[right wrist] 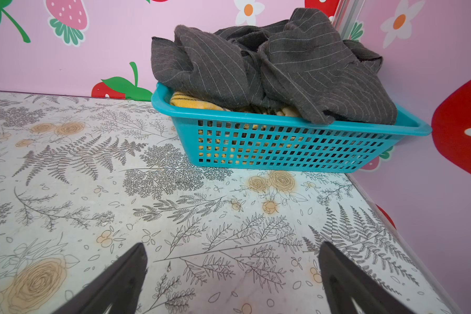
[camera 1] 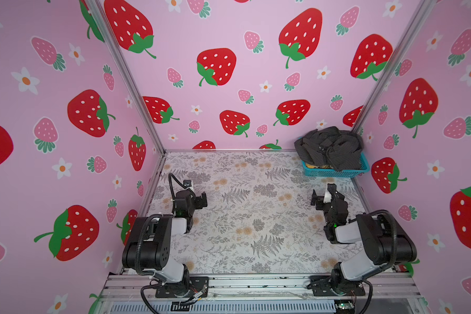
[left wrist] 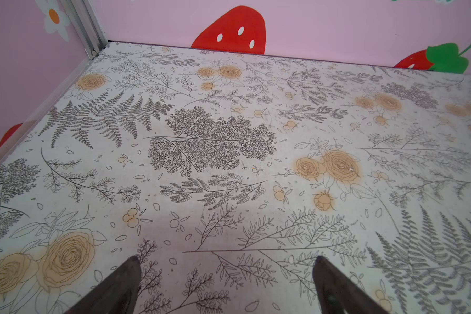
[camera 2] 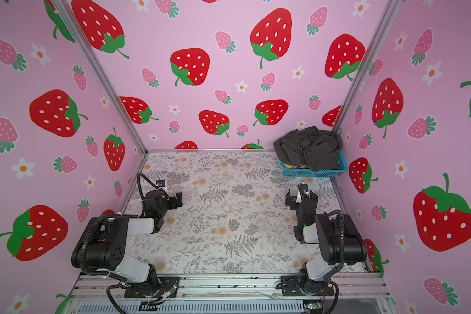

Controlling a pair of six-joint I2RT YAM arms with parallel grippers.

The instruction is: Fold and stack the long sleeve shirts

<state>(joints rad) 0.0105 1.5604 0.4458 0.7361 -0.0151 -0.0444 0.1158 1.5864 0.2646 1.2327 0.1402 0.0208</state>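
Charcoal pinstripe shirt (camera 1: 329,146) (camera 2: 309,146) (right wrist: 278,62) lies crumpled on top of the teal basket (camera 1: 335,173) (camera 2: 314,173) (right wrist: 283,146), with folds spilling over the rim on the side away from the right wall. Beneath it, a yellow plaid shirt (right wrist: 191,101) shows at the rim and through the lattice wall of the basket. The basket stands on the tabletop (camera 1: 242,217) in the far right corner, close against both strawberry-print walls (camera 1: 229,81). The right pincer (camera 1: 322,193) (camera 2: 297,191) (right wrist: 233,244) is the closer of the two: it sits near the basket on the side towards the arm bases, apart from it, and faces it, so that the right wrist view shows the basket and the shirts straight ahead beyond the fingertips. Its jaws stand wide apart and hold nothing. The left pincer (camera 1: 203,200) (camera 2: 178,199) (left wrist: 227,258) is on the left side of the tabletop, well apart from the basket, with only bare patterned surface ahead of it in the left wrist view; its jaws are likewise spread wide and empty. Both arms are folded, in both top views: each base is bolted to the rail at the near edge, the elbow is raised, and the forearm is doubled forward and low over the tabletop. The left pincer points towards the middle of the tabletop, the right one towards the far right corner.
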